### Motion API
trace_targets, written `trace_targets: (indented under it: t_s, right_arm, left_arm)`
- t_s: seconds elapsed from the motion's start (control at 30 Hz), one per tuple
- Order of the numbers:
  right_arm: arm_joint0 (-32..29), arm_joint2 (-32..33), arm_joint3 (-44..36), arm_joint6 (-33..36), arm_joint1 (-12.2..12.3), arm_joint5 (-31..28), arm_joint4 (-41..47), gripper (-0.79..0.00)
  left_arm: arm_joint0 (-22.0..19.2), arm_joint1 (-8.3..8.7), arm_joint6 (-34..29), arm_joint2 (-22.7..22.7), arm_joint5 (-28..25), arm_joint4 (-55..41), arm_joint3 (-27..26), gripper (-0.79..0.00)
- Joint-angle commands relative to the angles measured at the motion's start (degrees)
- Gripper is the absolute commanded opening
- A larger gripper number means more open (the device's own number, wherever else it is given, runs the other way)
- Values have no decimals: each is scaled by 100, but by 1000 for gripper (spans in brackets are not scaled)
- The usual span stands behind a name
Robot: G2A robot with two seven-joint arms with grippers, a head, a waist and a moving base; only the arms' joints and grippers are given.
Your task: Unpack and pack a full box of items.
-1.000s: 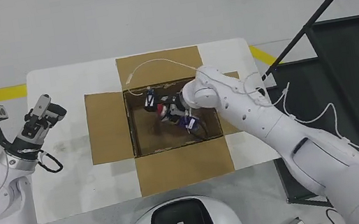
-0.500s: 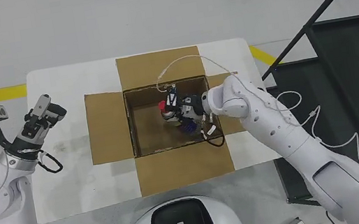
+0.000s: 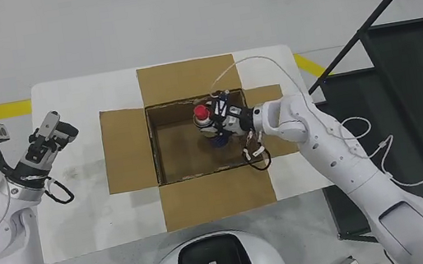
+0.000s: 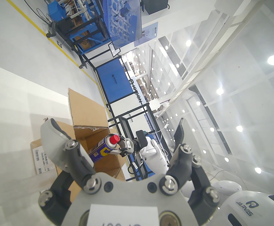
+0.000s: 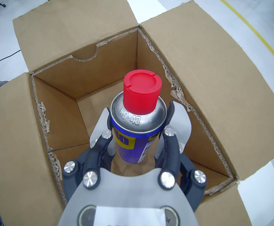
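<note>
An open cardboard box (image 3: 127, 149) lies on the white table, its four flaps spread flat. My right gripper (image 3: 225, 123) is shut on a blue spray can with a red cap (image 3: 206, 121), holding it upright above the box's far middle part. In the right wrist view the fingers clamp the can (image 5: 139, 119) around its upper body, and the box floor (image 5: 100, 100) below looks bare. My left gripper (image 3: 50, 134) is open and holds nothing, raised over the table's left edge. The left wrist view shows the can (image 4: 102, 147) above the box (image 4: 85, 111).
Bare white table (image 3: 90, 209) lies left of the box. A dark metal stair frame (image 3: 401, 68) stands close to the table's right side. A black cable loop (image 3: 257, 158) hangs from the right arm over the right flap.
The right gripper has risen out of the box interior and shifted right and farther away, with the can coming upright. The left arm has kept still.
</note>
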Motion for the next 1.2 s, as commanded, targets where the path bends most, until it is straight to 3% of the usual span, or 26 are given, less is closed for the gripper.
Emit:
trace_targets:
  t_s: [0.0,0.27,0.47,0.83,1.17]
  right_arm:
    - [101,-120,149,-17,-39,59,33,-785]
    - [552,-629,908,-97,-232,158,190,-785]
    - [407,-458,709,-435,-155,-93,-24,-785]
    - [-768,734,-1074,-838,236,-276,-519,-785]
    - [-2198,2014,-2347,-924,506,-318,-245,-785]
  left_arm:
    - [0,0,0,0,0,0,0,0]
    - [0,0,0,0,0,0,0,0]
    - [0,0,0,0,0,0,0,0]
    - [0,0,0,0,0,0,0,0]
    - [0,0,0,0,0,0,0,0]
